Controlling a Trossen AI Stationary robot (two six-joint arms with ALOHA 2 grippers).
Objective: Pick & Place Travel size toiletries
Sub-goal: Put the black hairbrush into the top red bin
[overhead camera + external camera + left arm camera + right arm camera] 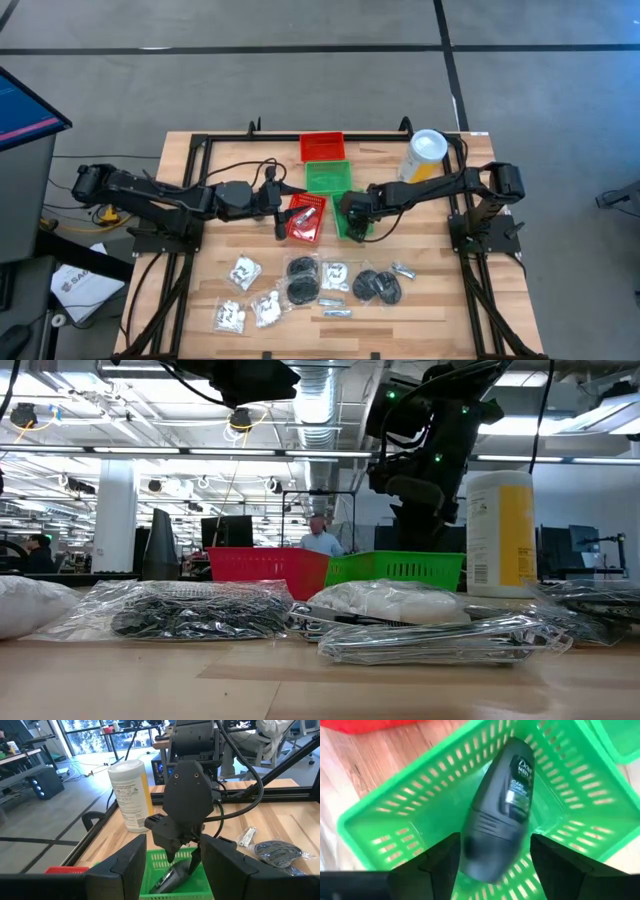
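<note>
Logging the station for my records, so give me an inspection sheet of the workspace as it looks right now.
Surface: wooden table, black frame round it.
Job's things: dark deodorant lying in a green basket; packets lie along the near edge.
Clutter: yellow canister; red baskets.
Grippers: right gripper over the deodorant, fingers open, apart from it; left gripper beside a red basket, fingers open.
Cables: black leads along the left arm.
Surroundings: a person beyond the table, desks, monitors.

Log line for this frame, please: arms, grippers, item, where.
right gripper: open over green basket | dark deodorant bottle: in basket, between fingers | left gripper: open, by red basket
</note>
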